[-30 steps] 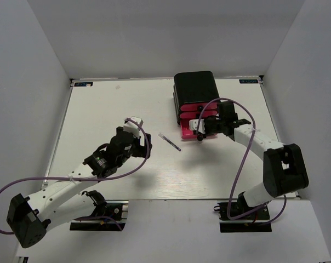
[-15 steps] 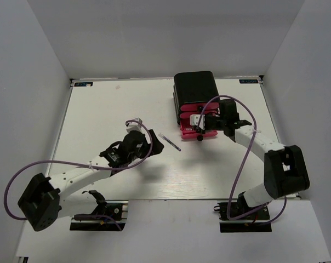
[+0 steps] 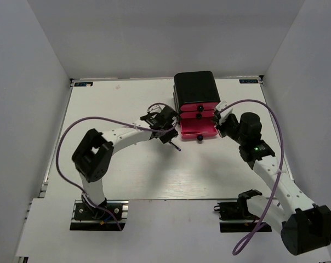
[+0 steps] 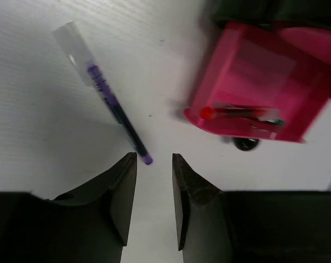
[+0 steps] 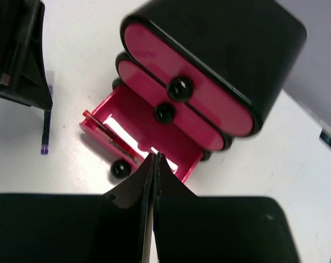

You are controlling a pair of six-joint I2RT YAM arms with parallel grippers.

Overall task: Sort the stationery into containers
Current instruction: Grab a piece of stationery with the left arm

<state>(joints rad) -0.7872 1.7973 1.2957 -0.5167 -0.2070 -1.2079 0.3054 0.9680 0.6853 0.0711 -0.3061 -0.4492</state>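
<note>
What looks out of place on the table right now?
Only the purple pen: it lies loose on the table beside the open bottom drawer, its tip at the open left gripper. Nothing looks spilled or damaged.

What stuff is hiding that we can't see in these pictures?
- Inside the two shut upper drawers: every view, pink fronts cover it.
- Purple pen: right wrist view, the left gripper hides part of it.
- Open drawer, contents: left wrist view, blurred; a red pen, rest unclear.
</note>
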